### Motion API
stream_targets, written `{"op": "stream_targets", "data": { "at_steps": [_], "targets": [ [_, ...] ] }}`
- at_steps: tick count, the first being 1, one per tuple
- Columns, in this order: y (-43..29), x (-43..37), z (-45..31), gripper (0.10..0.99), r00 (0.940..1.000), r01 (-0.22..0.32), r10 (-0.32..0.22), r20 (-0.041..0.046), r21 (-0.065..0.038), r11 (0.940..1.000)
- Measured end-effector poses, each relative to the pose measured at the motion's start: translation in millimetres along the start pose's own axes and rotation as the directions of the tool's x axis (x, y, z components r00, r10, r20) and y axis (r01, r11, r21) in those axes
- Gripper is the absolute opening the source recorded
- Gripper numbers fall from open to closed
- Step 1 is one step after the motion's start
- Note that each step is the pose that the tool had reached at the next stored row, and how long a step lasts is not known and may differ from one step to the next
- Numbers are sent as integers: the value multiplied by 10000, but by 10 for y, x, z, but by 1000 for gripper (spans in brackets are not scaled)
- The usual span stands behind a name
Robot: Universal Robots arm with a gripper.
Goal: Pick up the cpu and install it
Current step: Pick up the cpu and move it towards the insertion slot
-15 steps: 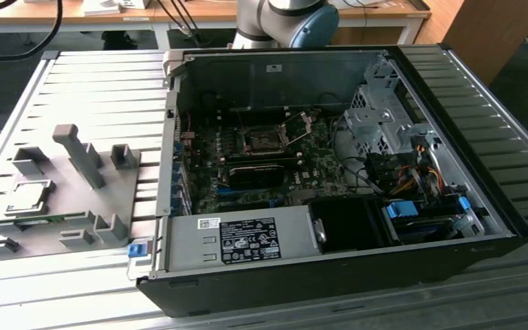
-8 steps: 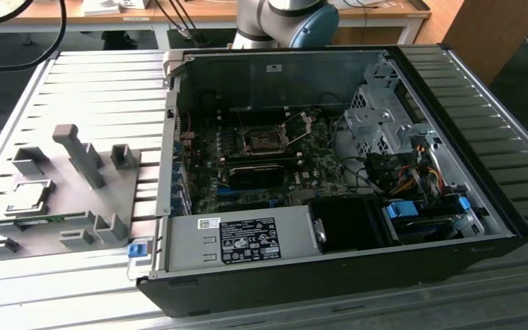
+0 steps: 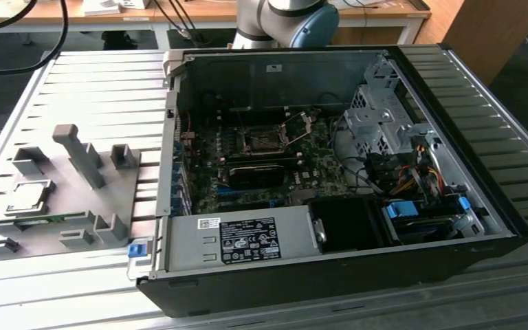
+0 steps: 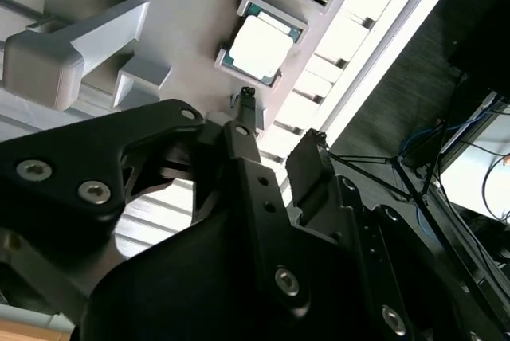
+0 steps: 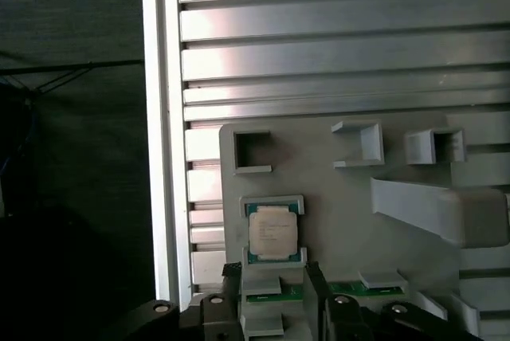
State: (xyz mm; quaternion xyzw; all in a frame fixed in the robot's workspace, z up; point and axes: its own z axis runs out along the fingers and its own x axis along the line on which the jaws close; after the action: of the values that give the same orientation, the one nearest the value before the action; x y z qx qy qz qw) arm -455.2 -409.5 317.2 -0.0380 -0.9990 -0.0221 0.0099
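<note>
— Well, the end effector (image 5: 273,297)?
— Released: two fingers (image 5: 232,277) spread, nothing held, close to the cpu (image 5: 273,233).
— Count?
— One cpu, seated in one grey tray (image 5: 335,197). Beyond, one open computer case (image 3: 337,289) on the worktop (image 3: 90,82).

The surface (image 3: 90,89) and computer case (image 3: 273,69) are overlooked from above in the exterior view, whose lower-left grey tray (image 3: 76,206) with the cpu (image 5: 273,232) (image 4: 260,45) is shared, closer, by both wrist views.
</note>
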Motion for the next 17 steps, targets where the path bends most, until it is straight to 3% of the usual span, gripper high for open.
{"op": "stream_targets", "data": {
  "at_steps": [1, 3, 5, 6, 17],
  "targets": [
    [0, 0, 7, 408, 10000, 0, 0, 2, -1, 10000],
    [-2, 0, 24, 525, 10000, 0, 0, -3, -1, 10000],
    [-9, -2, 45, 525, 10000, 9, -9, -13, 1, 10000],
    [-14, -3, 56, 588, 10000, 27, -27, -19, 1, 10000],
    [-27, -5, 141, 588, 9999, 95, -95, -41, -52, 9999]
  ]
}}
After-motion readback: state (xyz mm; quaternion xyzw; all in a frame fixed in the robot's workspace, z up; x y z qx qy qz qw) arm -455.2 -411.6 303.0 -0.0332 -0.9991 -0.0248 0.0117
